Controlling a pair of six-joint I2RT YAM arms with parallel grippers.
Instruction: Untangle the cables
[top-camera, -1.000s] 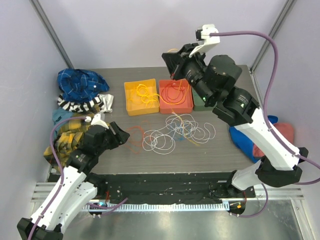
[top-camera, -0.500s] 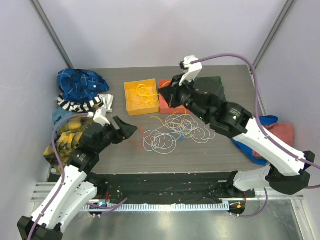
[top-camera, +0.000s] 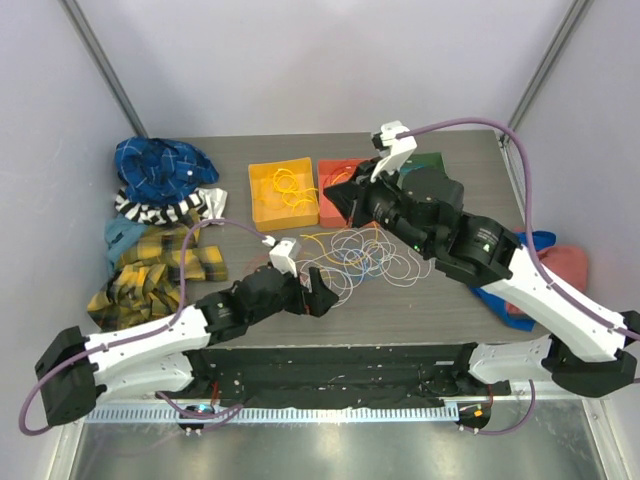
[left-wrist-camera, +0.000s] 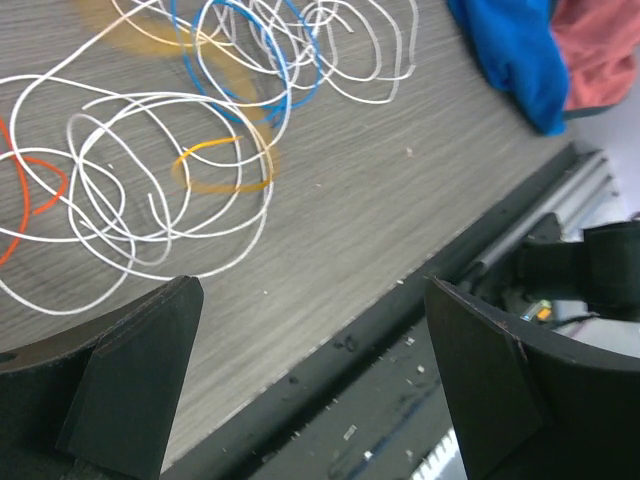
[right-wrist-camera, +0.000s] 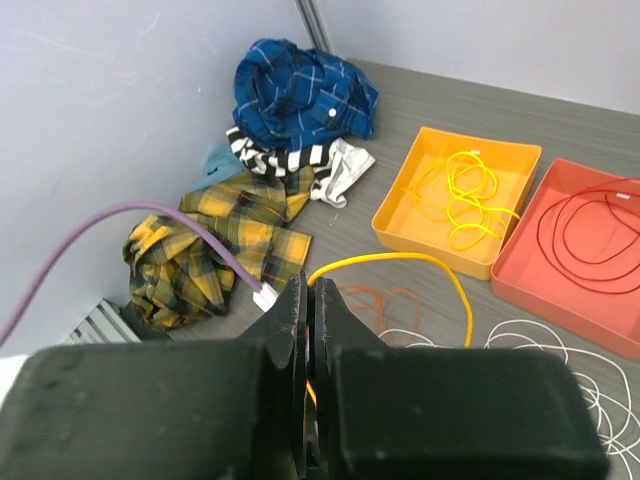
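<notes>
Left claw (left-wrist-camera: 310, 300) gapes wide over the surface (left-wrist-camera: 400, 190), just beside the tangled cables (top-camera: 350, 258); right claw (right-wrist-camera: 310, 300) is clenched, seemingly pinching a yellow cable (right-wrist-camera: 400, 258) above them

Top cam: high on the near side, looks down on the whole table (top-camera: 400, 305). L wrist cam: low & very close, aims across the cables (left-wrist-camera: 152, 200) toward the table's near-right edge. R wrist cam: higher up, faces the far-left corner w/ yellow tray (right-wrist-camera: 515, 190) and cloths (right-wrist-camera: 262, 215). All 3 share the cables.
</notes>
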